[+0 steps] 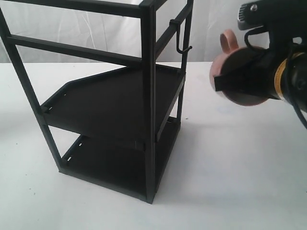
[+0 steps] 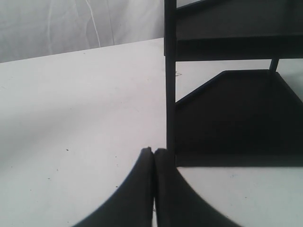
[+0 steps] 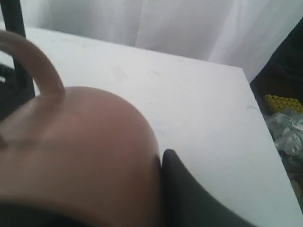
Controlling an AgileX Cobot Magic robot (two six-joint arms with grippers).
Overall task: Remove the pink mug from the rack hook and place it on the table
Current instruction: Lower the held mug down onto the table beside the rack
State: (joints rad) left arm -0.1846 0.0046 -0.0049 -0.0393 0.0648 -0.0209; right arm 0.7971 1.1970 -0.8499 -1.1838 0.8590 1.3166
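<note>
The pink mug [image 1: 238, 76] hangs in the air to the right of the rack [image 1: 115, 110], held sideways with its open mouth toward the camera and its handle up. My right gripper [image 1: 225, 79] is shut on it; one black finger crosses the open mouth. In the right wrist view the pink mug [image 3: 80, 151] fills the lower left of the frame, with one finger [image 3: 182, 189] pressed against its side. The rack hook [image 1: 181, 47] on the upper side bar is bare, a short way left of the mug. The left gripper [image 2: 154, 152] is shut on nothing, over the table [image 2: 75, 118] beside a rack post [image 2: 170, 94].
The white table [image 1: 240, 167] spreads around the rack. Its far right edge [image 3: 258, 109] shows in the right wrist view, with dark clutter and yellow items [image 3: 284, 106] beyond it. A white curtain hangs behind.
</note>
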